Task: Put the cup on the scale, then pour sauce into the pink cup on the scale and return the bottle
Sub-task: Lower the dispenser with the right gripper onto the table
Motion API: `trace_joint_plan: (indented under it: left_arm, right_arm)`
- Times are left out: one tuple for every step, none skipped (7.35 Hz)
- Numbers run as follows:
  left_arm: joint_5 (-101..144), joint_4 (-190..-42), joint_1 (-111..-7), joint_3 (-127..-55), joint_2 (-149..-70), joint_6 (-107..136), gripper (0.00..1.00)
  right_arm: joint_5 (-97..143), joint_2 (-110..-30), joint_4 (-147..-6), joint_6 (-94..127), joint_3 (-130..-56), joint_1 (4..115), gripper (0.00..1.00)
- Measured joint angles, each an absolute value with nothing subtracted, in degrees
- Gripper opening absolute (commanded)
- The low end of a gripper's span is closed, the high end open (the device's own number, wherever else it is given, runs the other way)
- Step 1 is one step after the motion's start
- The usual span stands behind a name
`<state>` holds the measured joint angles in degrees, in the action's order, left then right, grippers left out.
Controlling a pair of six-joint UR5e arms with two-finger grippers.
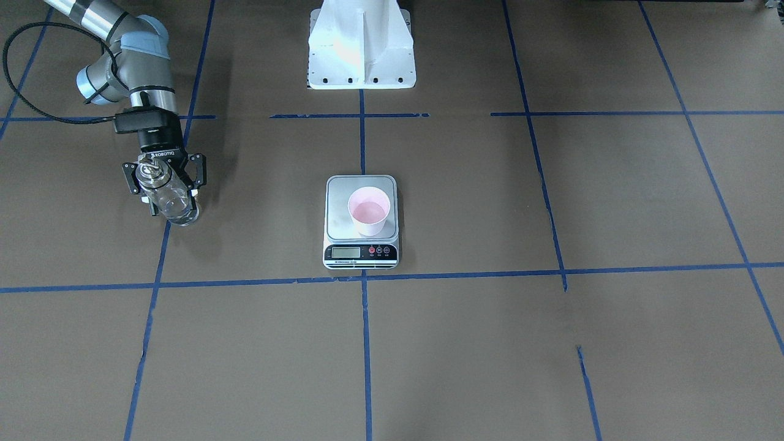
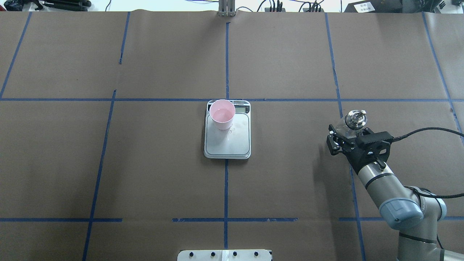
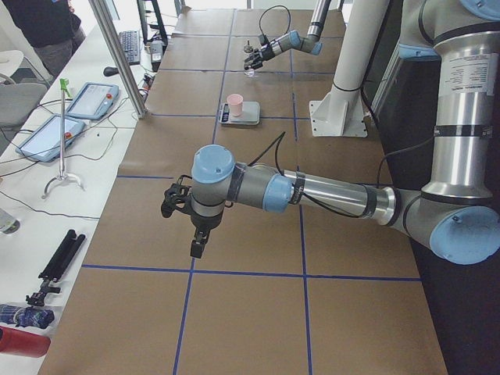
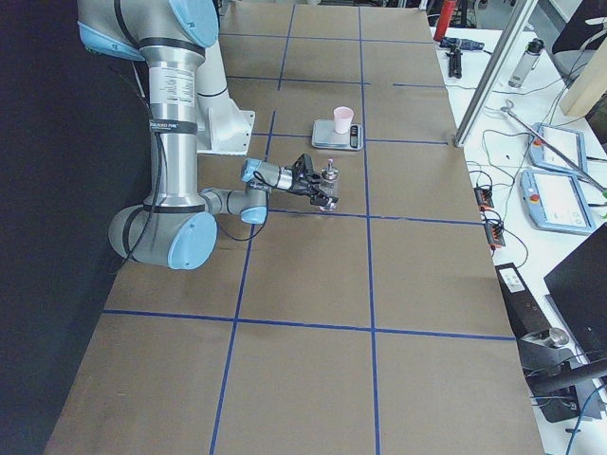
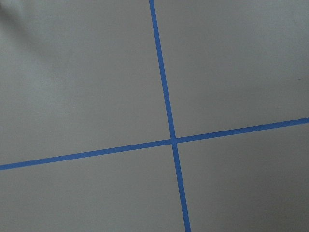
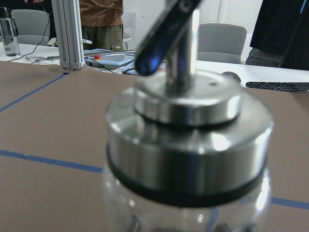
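The brown paper-covered table (image 2: 163, 163) is crossed by blue tape lines (image 2: 226, 188). The left arm (image 3: 328, 195) stretches out level over the table's end on the robot's left, its wrist bent downward; its wrist camera looks onto a tape crossing. The left jaws are open. The right arm (image 2: 395, 203) rises from the robot's edge of the table near the end on the robot's right, elbow low, forearm angled forward, wrist pointing toward the far edge. The right jaws are closed around the glass bottle (image 1: 171, 202) just below its silver pourer cap (image 2: 355, 117), holding it upright; whether its base touches the table is unclear. The kitchen scale (image 2: 227, 145) lies at the table's middle, display toward the far edge. The pink paper cup (image 2: 222, 114) stands upright on its platform, near the display, well apart from the bottle. How much sauce the bottle holds cannot be made out.
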<state>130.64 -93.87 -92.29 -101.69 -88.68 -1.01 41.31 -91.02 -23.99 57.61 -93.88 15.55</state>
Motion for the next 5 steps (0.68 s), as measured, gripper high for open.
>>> trace_joint_plan:
  left_arm:
    - [130.64,-93.87,-92.28,-101.69,-88.68,-1.01,1.0]
    - [130.67,-93.87,-92.29,-101.69,-88.7,-0.99,1.0]
    - [130.67,-93.87,-92.28,-101.69,-88.71,-0.98,1.0]
    - [130.63,-93.87,-92.27,-101.69,-88.72,-0.97,1.0]
    - [130.61,-93.87,-92.23,-101.69,-88.74,-0.94,1.0]
  right_arm:
    - [41.31,-91.0,-23.99,57.64,-93.74,15.55,0.0]
    - [41.31,-90.97,-23.99,57.65,-93.64,15.55,0.0]
    - [41.31,-90.97,-23.99,57.66,-93.54,15.56,0.0]
    - [41.31,-90.97,-23.99,57.66,-93.48,15.56,0.0]
    - [41.31,-90.94,-23.99,57.66,-93.45,15.56,0.0]
